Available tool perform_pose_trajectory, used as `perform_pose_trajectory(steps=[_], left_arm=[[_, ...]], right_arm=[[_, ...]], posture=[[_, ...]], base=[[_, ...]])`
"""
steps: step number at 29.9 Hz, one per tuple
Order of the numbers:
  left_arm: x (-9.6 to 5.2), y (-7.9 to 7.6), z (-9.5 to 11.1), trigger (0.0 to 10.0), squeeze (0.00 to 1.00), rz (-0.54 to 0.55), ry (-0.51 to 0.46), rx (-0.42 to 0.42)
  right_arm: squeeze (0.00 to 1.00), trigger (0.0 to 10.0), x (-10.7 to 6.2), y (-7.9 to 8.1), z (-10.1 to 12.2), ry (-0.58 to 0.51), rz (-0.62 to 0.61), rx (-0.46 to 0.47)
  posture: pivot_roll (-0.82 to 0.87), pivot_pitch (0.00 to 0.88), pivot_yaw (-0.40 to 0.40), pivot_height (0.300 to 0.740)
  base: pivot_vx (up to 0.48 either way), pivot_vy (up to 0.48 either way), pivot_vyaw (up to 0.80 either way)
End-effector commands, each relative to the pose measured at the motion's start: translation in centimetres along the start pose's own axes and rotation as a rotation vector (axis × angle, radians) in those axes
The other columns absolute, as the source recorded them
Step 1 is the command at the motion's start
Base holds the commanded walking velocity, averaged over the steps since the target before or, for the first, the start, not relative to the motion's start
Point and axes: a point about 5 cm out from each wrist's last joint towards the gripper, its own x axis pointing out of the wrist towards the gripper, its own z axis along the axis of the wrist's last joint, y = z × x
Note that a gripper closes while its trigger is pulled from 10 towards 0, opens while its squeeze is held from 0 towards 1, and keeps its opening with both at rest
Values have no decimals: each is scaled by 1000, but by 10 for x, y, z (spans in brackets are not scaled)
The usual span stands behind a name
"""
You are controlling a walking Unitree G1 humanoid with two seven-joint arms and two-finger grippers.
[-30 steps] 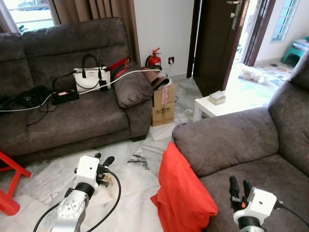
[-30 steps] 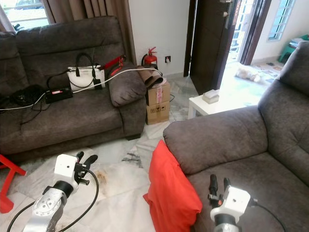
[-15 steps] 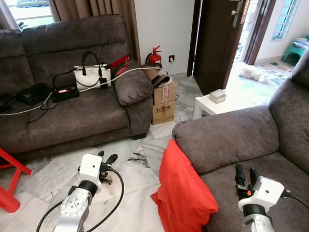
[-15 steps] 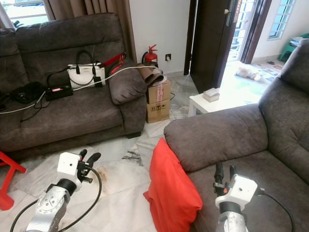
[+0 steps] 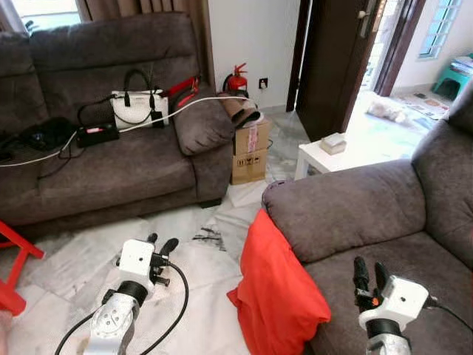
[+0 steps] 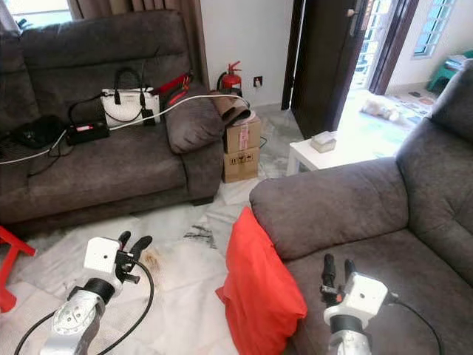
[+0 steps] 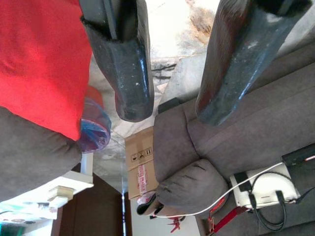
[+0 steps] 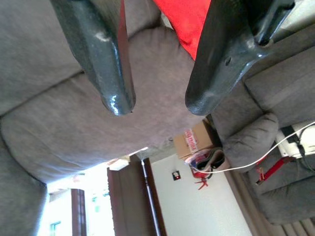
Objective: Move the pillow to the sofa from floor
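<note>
At my far left a red stand [image 5: 13, 275] rests on the pale tiled floor [image 5: 81, 259], and behind it the dark grey sofa [image 5: 96, 166] carries a black charger box [image 5: 97, 134], a white handbag [image 5: 137, 108] with black handles and a white cable [image 5: 185, 109] draped across its armrest. My left gripper [image 5: 160, 244] hangs over the floor in front of that sofa, its two black fingers [image 7: 123, 59] parted and holding nothing. Past the armrest stand stacked cardboard boxes [image 5: 250, 151] with a red fire extinguisher [image 5: 236, 81] against the wall behind them. In the middle, the red pillow [image 5: 277, 288] stands on the floor, leaning upright against the front of the nearer grey sofa [image 5: 347, 214], just below its armrest; neither of my grippers touches it. Beyond that armrest a small white table [image 5: 325, 157] holds a small box [image 5: 334, 143], next to a dark open door [image 5: 332, 59]. On my right, my right gripper [image 5: 368, 272] is raised above the seat cushion of the nearer sofa, near the pillow, fingers [image 8: 106, 64] spread apart with nothing between them.
</note>
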Motion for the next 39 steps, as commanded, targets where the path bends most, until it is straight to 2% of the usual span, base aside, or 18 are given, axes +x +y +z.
perform_pose_trajectory(steps=[1, 19, 23, 28, 39], left_arm=[[-2, 2, 0, 10000, 0, 11, 4, -9], [-8, -3, -5, 10000, 0, -9, 30, -17], [-8, -2, -5, 10000, 0, 0, 32, -15], [-11, -2, -4, 10000, 0, -2, 35, -22], [-15, -2, -2, 10000, 0, -3, 32, -20]], right_arm=[[0, 10000, 4, 6, 5, -16, 24, -1], [0, 10000, -6, -1, -1, 23, -6, 5], [0, 10000, -5, 0, -2, 33, -1, 7], [0, 10000, -3, 0, 0, 20, -1, 0], [0, 10000, -8, -1, -1, 19, 5, -6]], posture=[[44, 65, 48, 690], [29, 42, 54, 690], [34, 49, 52, 690], [42, 59, 53, 690], [52, 72, 58, 690]], base=[[311, 0, 0], [320, 0, 0], [324, 0, -756], [0, 0, -712], [0, 0, 0]])
